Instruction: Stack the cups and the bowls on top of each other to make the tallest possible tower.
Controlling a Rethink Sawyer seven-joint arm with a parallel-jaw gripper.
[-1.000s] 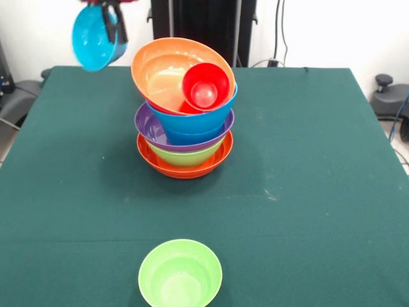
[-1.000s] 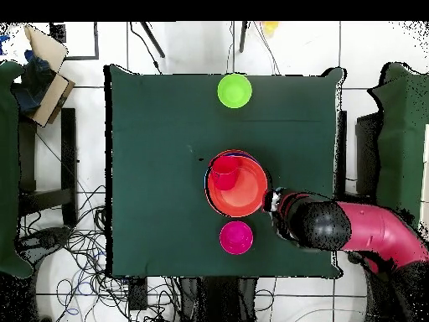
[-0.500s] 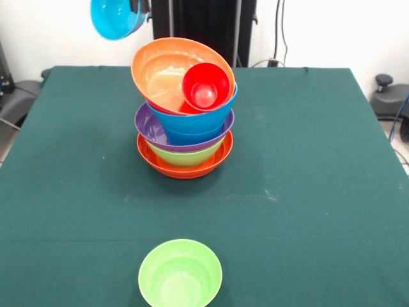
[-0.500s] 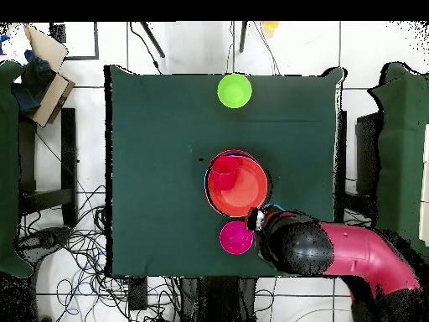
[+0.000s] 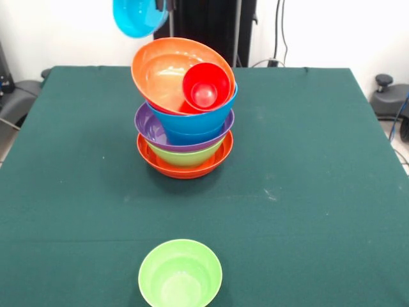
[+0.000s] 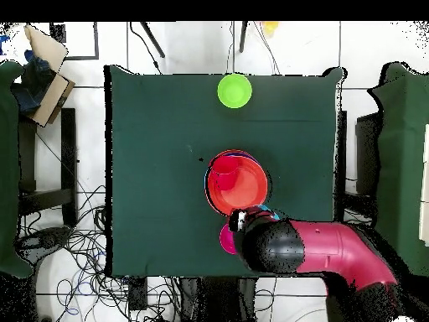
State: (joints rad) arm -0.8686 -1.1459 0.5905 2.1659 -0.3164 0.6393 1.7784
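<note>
Front view is showing a blue bowl (image 5: 138,16) hanging tilted at the upper left of the frame, above and just left of the tower (image 5: 185,109). The gripper (image 5: 160,5) is barely showing at the top edge beside the bowl's rim; it appears to be carrying the bowl, though its fingers are too hidden to say how they are closing. The tower is standing at centre frame: a wide orange bowl (image 5: 185,165) as base, then a green bowl (image 5: 185,155), a purple bowl (image 5: 153,131), another blue bowl (image 5: 198,121), and on top a second orange bowl (image 5: 167,73) leaning steeply toward the camera with the red cup (image 5: 206,86) lying inside it on its side. A loose green bowl (image 5: 180,274) is sitting at the bottom centre. In the overhead view the arm (image 6: 310,251) is covering much of a magenta bowl (image 6: 225,238) below the tower.

The risk, as I am judging it, is the slanted top. Setting the carried bowl onto that tilted orange bowl could be nudging it further, sliding the cup out or toppling the upper layers, especially if the bowl is coming down off-centre or catching the raised rim.
</note>
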